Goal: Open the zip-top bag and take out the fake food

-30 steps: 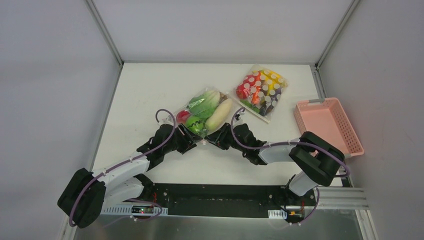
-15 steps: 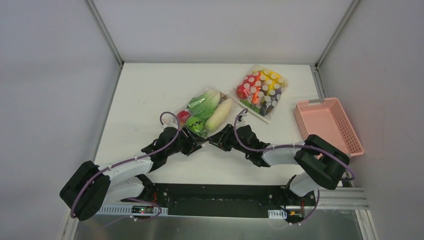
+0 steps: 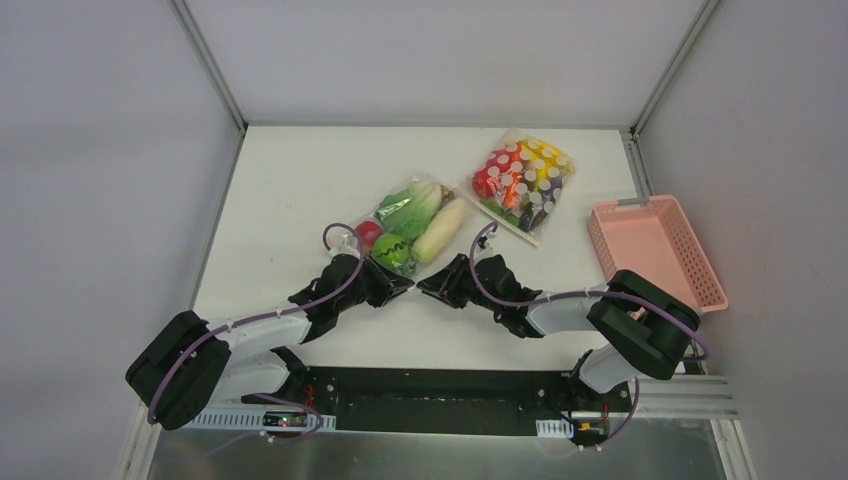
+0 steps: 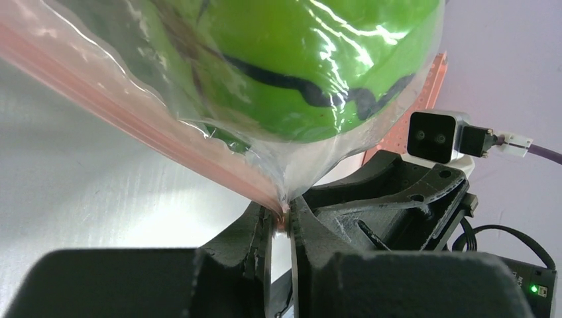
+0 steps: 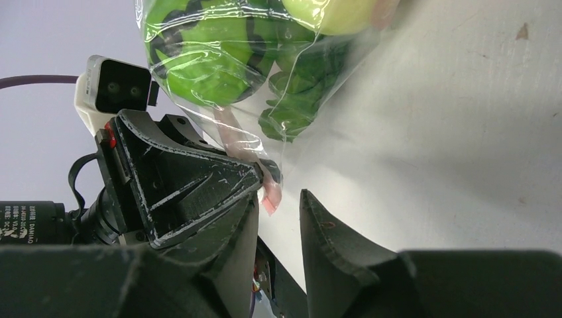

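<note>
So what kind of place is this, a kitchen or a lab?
Most likely a robot lab test cell: a white table walled by plain grey panels, two robot arms bolted at its near edge, and toy food in a zip-top bag.

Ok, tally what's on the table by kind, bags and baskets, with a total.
Clear bags: 2, the zip-top bag and the white-dotted bag
Pink basket: 1
Total: 3
</note>
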Controlling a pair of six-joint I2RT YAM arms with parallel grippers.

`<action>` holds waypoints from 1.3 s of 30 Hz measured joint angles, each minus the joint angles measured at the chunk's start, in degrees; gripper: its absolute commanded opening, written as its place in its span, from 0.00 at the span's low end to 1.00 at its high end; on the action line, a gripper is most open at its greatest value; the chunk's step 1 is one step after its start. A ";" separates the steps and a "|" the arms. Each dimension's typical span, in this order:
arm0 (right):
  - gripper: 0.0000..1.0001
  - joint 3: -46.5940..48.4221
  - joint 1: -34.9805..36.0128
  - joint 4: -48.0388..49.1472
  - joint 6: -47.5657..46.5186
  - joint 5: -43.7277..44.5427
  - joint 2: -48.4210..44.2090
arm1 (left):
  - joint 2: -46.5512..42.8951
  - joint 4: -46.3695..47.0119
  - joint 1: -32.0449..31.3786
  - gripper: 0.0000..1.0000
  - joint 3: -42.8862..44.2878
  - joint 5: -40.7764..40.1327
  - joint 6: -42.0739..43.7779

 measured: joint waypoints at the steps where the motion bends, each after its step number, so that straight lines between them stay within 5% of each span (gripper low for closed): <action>1: 0.32 -0.09 0.00 0.13 0.04 0.00 -0.04 | 0.17 0.63 -0.24 0.00 -0.11 -0.13 -0.15; 23: 0.25 -1.05 -1.62 9.11 4.50 -6.67 3.93 | 1.84 13.00 -0.74 0.00 -5.40 -2.27 -5.75; 39: 0.24 -1.79 -2.69 11.41 8.31 -7.76 5.86 | -0.81 13.81 -1.07 0.00 -6.49 -3.82 -7.19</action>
